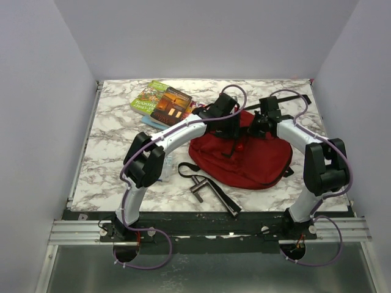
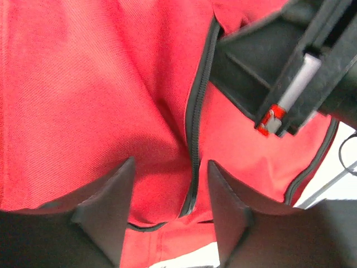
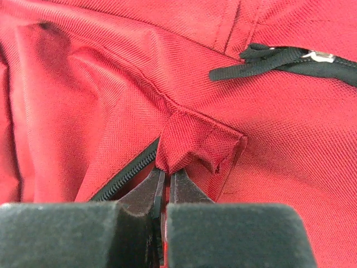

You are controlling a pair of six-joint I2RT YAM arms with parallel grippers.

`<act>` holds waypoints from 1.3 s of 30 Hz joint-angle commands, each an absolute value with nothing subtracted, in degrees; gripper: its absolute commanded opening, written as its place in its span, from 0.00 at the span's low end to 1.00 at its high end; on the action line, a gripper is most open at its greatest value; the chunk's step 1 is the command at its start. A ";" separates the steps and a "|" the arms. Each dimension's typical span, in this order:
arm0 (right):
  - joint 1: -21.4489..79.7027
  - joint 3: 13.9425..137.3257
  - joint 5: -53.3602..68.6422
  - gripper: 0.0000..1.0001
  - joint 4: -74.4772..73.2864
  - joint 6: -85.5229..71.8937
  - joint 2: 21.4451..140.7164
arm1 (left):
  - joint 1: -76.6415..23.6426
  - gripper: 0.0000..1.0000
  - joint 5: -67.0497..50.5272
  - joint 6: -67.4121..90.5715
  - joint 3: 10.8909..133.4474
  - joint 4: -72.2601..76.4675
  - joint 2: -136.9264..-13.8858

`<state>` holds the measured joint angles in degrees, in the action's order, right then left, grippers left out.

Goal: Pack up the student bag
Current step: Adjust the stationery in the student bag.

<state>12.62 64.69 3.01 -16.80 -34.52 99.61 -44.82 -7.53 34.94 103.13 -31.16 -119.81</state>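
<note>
My right gripper [image 3: 167,177] pinches a fold of the dark-red soft fabric backpack [image 1: 259,160], presumably as anchor; left gripper [image 2: 170,167] sits open astride its black zipper [image 2: 196,117].

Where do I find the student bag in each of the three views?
Top external: student bag, centre-right on the table.
Left wrist: student bag fills the picture.
Right wrist: student bag fills the picture.
Shared landmark: black zipper, in both wrist views.

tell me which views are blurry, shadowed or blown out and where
Top external: evenly lit, sharp, soft shadows around the student bag. Left wrist: left gripper blurred and dark, shading the fabric beneath; table blown out white at lower right. Right wrist: right gripper base out of focus, pinched fabric crisp.
</note>
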 commanded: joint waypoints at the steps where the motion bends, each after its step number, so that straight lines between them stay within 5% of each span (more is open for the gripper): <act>1: 12.39 68.10 7.53 0.00 -25.58 -31.26 97.47 | -46.31 0.70 -2.21 32.07 107.17 -34.36 -120.03; 8: 11.77 70.08 13.20 0.00 -27.76 -31.01 95.89 | -50.97 0.95 4.86 27.88 107.94 -37.86 -120.91; 13: 10.49 70.84 16.47 0.00 -28.52 -31.06 96.56 | -52.31 0.91 10.76 26.52 105.45 -38.89 -120.27; 20: 9.25 69.52 23.20 0.01 -26.70 -33.22 96.64 | -55.01 0.98 17.99 23.39 105.28 -38.85 -122.45; 23: 9.02 69.07 23.91 0.01 -26.81 -33.68 95.83 | -55.05 0.91 21.34 22.67 106.97 -38.93 -124.61; 26: 8.82 69.29 23.96 0.01 -27.21 -33.58 95.60 | -55.10 0.98 18.75 22.08 108.02 -38.73 -125.50; 35: 8.43 69.38 24.87 0.01 -27.30 -33.23 96.18 | -55.37 0.98 15.01 25.39 102.36 -35.91 -123.88; 39: 8.21 68.91 24.76 0.01 -27.70 -32.98 95.52 | -54.08 0.85 17.94 27.38 101.39 -37.46 -124.20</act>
